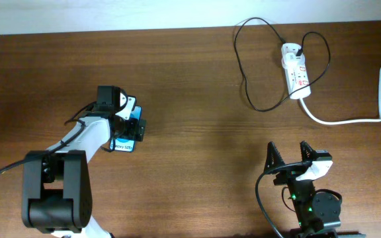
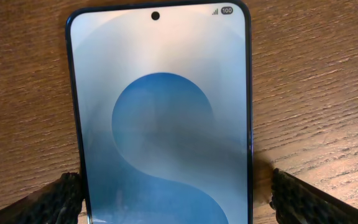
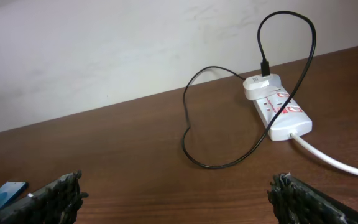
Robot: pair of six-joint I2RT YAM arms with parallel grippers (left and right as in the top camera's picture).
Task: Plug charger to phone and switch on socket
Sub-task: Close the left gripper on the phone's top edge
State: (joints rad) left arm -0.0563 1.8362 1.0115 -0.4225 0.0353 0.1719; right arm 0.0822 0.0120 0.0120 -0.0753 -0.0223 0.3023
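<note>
Bench (image 1: 190, 79): dark brown wood with a fine streaky grain and a matte surface.

Left hand (image 1: 129, 124): released, jaws spread wide. The fingers (image 2: 55, 199) are black with a rough knurled face.

Phone (image 2: 160, 124): a slim rectangle with rounded corners and a thin dark edge. The glass is glossy, showing pale grey-blue with a large curved blue shape, and there is a punch-hole camera at the top centre. It lies flat on the bench, screen up, directly under the left hand and between its two fingers, with its top end pointing away ahead of the fingertips. One finger sits just beside the phone's edge and the other stands a little off. Contact cannot be told.

Charger (image 1: 243, 73): a thin black cable of round section, lying in loose loops on the bench. One end goes into a white adapter (image 3: 261, 86) seated on the socket. The free tip cannot be picked out. The loops lie well ahead of the right hand, slightly to its left.

Right hand (image 1: 288, 149): released, its black textured fingers (image 3: 48, 196) wide apart, gripping nothing.

Socket (image 3: 278, 109): a small elongated white plastic strip with red marks on top. It lies well ahead of the right hand, toward its right finger. A thick white cord (image 1: 349, 121) leaves its near end and curves away to the right.
</note>
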